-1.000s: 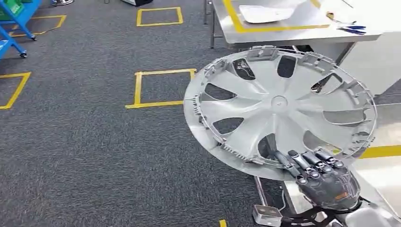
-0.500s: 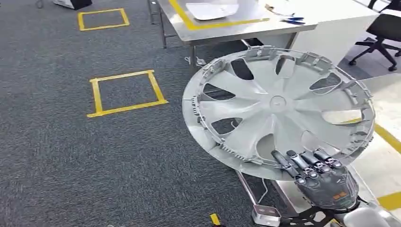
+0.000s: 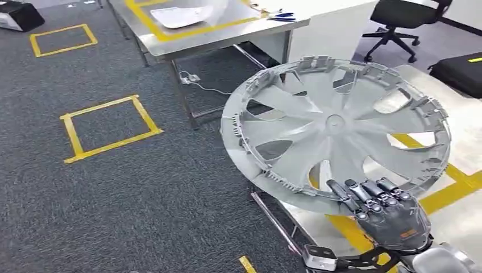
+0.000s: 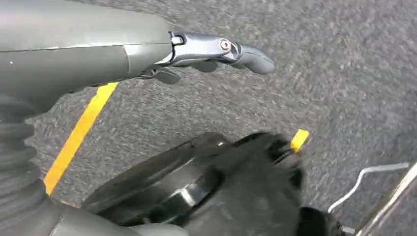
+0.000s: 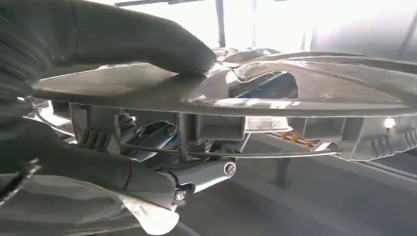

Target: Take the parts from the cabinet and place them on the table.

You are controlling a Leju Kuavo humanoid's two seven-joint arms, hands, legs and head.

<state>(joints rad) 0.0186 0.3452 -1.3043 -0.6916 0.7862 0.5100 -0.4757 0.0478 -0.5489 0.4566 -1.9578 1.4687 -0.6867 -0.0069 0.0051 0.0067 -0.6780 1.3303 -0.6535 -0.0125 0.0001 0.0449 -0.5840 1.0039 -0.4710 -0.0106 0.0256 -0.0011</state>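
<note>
**Robot carries wheel cover across taped workshop floor**

Over dark grey carpet [image 3: 142, 210] marked with yellow tape squares [image 3: 108, 128], the robot's right hand [image 3: 389, 213] grips the near rim of a silver wheel cover [image 3: 335, 128], held face down at the right of the frame. A steel table [image 3: 187, 40] with a yellow tape outline stands at the upper centre, a black office chair [image 3: 406, 14] at the upper right. From the right wrist, the thumb [image 5: 147, 42] presses the cover's [image 5: 246, 93] underside, fingers [image 5: 162, 174] on top. From the left wrist, the left hand [image 4: 196, 51] holds nothing, fingers extended above the carpet [image 4: 344, 73].
</note>
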